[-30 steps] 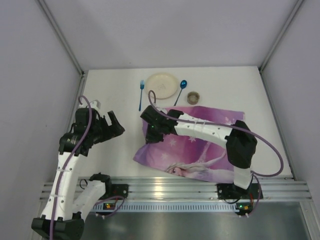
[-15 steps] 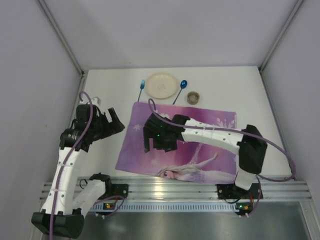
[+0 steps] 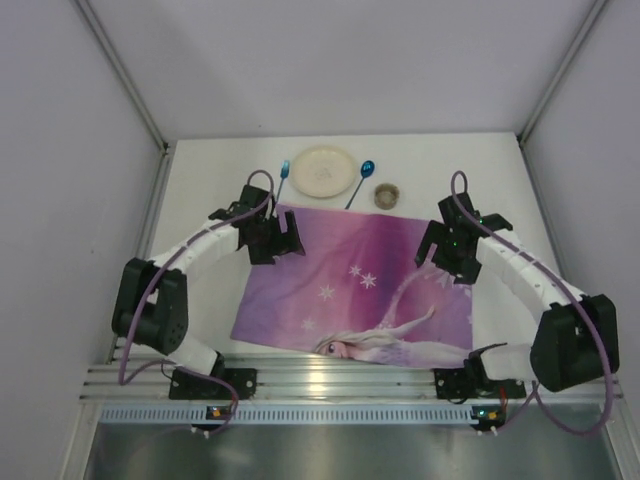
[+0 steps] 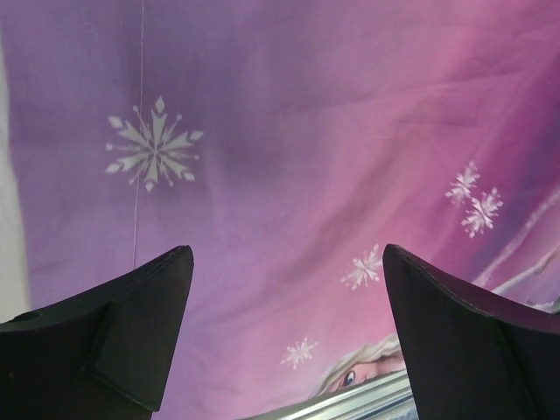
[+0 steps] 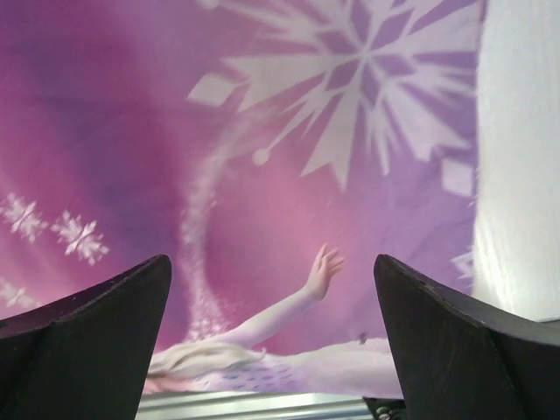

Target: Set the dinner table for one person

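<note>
Now that the placemat lies flat: it is spread square between the arms. One second ago it sat skewed and bunched toward the right, with the right arm reaching across it.
left gripper: has swung in from the left side of the table and now sits over the mat's far-left corner. Jaws are apart in the wrist view, with nothing between them, only purple print below. Contact with the mat: can't tell.
right gripper: has pulled back from mid-mat to the far-right part. Jaws are spread in the wrist view and hold nothing.
meaning: mat placement looks done. My read is that the dishes go next.
dinner table: white top under everything. The mat's near edge runs along the aluminium rail.
fork: blue, on the far strip of the table. Its lower handle is hidden by the mat.
plate: cream, just right of the fork and off the mat. Nothing on it.
spoon: blue, just right of the plate. Handle angles toward the mat's far edge.
cup: small, brown, just beyond the mat's far edge. Looks empty, but too small to be sure.
</note>
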Motion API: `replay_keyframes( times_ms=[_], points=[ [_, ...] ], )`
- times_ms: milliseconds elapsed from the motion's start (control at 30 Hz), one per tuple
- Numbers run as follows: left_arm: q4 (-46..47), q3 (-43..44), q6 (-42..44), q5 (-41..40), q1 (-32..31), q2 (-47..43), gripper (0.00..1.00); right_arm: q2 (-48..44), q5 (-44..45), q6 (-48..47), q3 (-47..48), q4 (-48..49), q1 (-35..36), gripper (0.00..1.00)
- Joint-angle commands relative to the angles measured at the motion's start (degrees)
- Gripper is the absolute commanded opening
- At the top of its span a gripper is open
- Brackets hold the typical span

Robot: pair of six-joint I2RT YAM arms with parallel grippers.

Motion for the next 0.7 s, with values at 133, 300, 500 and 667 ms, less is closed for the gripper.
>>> replay_keyframes(
  times_ms=[133,300,500,667],
  points=[
    [7.5,4.1,-2.8,2.0,-0.4,11.6,0.94,15.9,-3.5,-12.5,6.3,8.7,-9.3,1.00],
    [-0.5,5.3,-7.6,-7.3,-1.2,16.2,0.93,25.7,-5.5,-14.4,12.9,10.1,-10.3,1.00],
    [-3.5,2.6,-9.8,-11.6,-0.8,13.5,0.95,35.2,-7.6,-16.3,21.7,10.1,-11.4,1.00],
    [-8.5,6.3,-11.2,-15.2,-0.8,14.1,0.95,41.3,-12.0,-16.0,27.4,10.0,-12.6,0.99]
  ],
)
